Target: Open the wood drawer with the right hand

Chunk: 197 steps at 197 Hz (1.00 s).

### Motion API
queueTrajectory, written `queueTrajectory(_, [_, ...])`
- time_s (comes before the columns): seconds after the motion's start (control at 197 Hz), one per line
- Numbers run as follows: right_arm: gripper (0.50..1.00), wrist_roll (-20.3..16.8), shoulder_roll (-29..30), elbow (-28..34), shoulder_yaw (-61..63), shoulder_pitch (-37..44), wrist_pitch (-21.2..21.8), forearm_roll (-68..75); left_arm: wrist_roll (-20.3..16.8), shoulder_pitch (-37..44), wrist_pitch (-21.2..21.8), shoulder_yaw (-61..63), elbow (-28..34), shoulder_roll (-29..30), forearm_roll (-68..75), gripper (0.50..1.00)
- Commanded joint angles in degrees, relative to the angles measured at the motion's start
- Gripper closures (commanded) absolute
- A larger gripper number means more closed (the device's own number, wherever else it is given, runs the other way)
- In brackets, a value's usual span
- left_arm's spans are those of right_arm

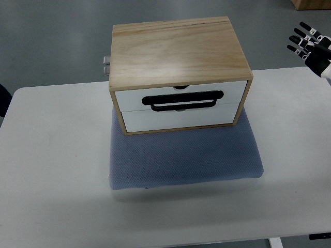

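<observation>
A wooden drawer box (178, 72) is set on a blue-grey mesh cushion (183, 155), which lies on a white table (51, 155). Two white drawer fronts are shown on the side of the box facing the camera — the upper drawer (181, 92) and the lower drawer (178, 118) — and both are seen shut, flush with the wooden frame. A black loop handle (183, 100) is mounted on the upper drawer front. A small metal fitting (106, 65) is seen at the rear left of the box. The right hand (310, 45) is held at the picture's upper right edge, well apart from the box — its black-tipped fingers (299, 37) are spread and nothing is grasped.
</observation>
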Motion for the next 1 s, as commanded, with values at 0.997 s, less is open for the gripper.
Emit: queueTrajectory(0.997, [0.556,-0.09,2.33,0.09,-0.35,-3.41,1.74,-0.88,0.04,0.08,0.0,-0.07,0.55,0.0,0.0,0.5])
